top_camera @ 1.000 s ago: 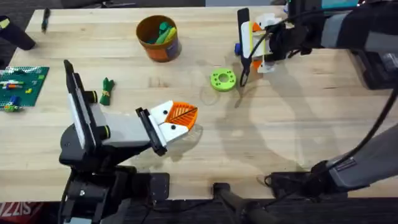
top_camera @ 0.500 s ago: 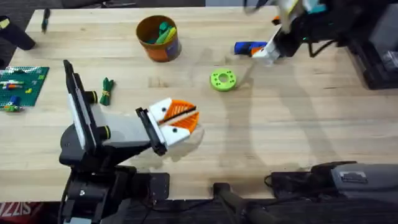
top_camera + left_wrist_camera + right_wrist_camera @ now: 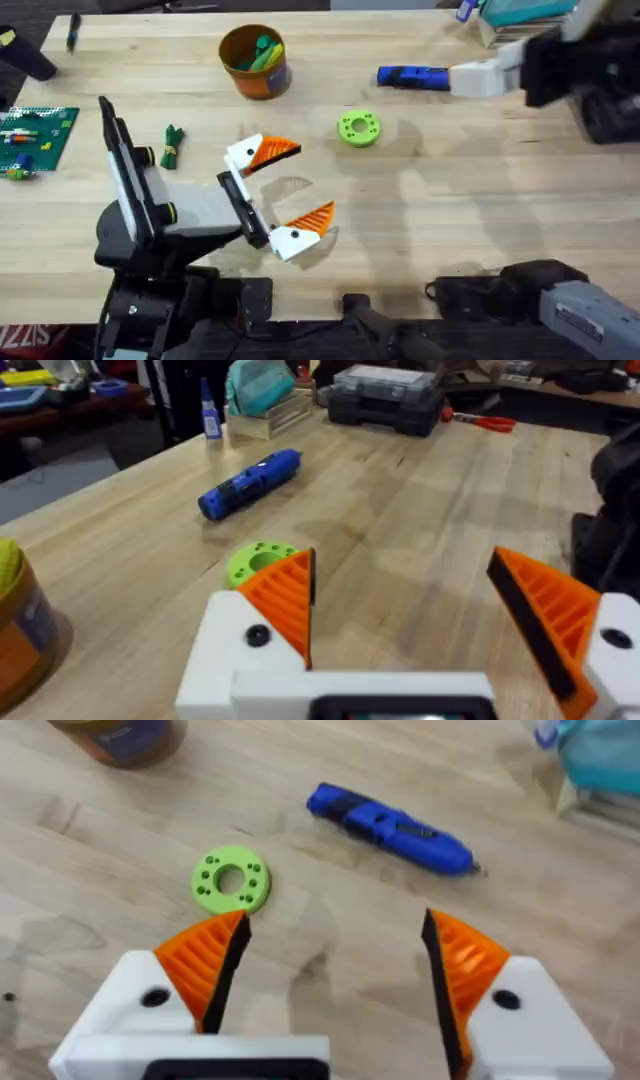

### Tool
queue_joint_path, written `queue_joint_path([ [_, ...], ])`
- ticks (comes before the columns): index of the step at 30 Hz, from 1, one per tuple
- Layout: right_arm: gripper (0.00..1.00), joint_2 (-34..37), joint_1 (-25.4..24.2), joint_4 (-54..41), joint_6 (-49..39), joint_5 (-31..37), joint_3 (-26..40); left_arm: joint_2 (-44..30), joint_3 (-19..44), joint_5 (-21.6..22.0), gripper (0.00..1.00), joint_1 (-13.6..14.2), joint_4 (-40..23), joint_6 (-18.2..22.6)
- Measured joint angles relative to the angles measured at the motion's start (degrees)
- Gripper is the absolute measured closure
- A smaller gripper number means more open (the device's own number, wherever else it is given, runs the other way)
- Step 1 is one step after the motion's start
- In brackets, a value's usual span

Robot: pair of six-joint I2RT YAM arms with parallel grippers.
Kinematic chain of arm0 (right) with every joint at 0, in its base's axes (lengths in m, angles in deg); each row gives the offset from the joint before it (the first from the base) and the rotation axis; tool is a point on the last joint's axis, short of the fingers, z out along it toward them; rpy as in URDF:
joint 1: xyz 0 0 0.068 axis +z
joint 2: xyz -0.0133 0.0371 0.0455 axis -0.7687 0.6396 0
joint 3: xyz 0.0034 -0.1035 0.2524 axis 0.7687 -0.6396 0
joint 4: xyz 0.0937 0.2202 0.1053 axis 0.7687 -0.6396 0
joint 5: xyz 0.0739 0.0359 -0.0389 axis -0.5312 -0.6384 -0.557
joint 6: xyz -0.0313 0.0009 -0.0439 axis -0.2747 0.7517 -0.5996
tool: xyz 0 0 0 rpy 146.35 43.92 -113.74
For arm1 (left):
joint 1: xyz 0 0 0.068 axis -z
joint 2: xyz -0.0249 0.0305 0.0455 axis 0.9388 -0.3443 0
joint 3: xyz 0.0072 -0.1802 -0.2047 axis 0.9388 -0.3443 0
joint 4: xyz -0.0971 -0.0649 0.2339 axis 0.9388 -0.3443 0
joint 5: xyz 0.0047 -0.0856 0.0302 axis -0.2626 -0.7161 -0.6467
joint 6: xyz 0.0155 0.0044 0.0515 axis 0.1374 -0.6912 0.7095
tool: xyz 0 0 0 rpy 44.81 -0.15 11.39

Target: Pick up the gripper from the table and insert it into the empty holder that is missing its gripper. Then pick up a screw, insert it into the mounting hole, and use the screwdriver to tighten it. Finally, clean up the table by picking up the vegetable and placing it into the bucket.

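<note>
My left gripper [image 3: 280,190] sprang open since last look; right gripper [image 3: 330,975] pulled back, jaws apart, empty. Screwdriver [image 3: 412,77] lies beyond ring [image 3: 358,128]. Vegetable [image 3: 171,146] unbinned, well left of ring; bucket [image 3: 254,61] waits.

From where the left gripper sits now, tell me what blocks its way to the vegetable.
Nothing visible does. The left gripper, open, sits beside the vegetable, with bare table between them; the arm's own black link stands close to the vegetable.
</note>
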Motion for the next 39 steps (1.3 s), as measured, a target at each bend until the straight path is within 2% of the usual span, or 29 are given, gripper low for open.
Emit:
queue_joint_path([
  [6, 0.008, -7.2, 0.0, -6.5, 6.5, 1.9, 0.0, 0.0, 1.7, 8.2, 0.016, 0.0, -2.1, -5.9],
  [9, 0.008, -9.7, 0.0, -7.3, 7.7, 2.1, 0.0, 0.0, 7.1, 12.1, 0.015, 0.0, -7.5, -7.3],
  [14, 0.008, -11.9, 0.0, -7.3, 8.5, 2.2, 0.0, -2.9, 22.0, 19.5, 0.016, 0.0, -22.3, -8.1],
  [18, 0.007, -11.9, 0.0, -7.3, 8.6, 2.4, 0.0, -10.9, 34.7, 24.6, 0.016, 0.0, -34.9, -6.4],
  [23, 0.008, -11.9, 0.0, -7.3, 9.0, 2.4, 0.0, -26.0, 50.4, 30.9, 0.016, 0.0, -49.5, -1.8],
  [28, 0.007, -11.9, 0.0, -7.3, 9.0, 2.4, 0.0, -41.3, 63.4, 36.3, 0.015, 0.0, -59.4, 0.4],
  [31, 0.008, -11.9, 0.0, -7.3, 9.0, 2.4, 0.0, -47.8, 67.4, 37.6, 0.015, 0.0, -60.8, 1.0],
  [35, 0.008, -11.9, 0.0, -7.3, 9.0, 2.4, 0.0, -53.5, 68.0, 39.6, 0.015, 0.0, -61.1, 1.3],
  [39, 0.009, -11.9, 0.0, -7.3, 9.0, 2.4, 0.0, -58.1, 68.0, 46.6, 0.015, 0.1, -62.6, 1.5],
])
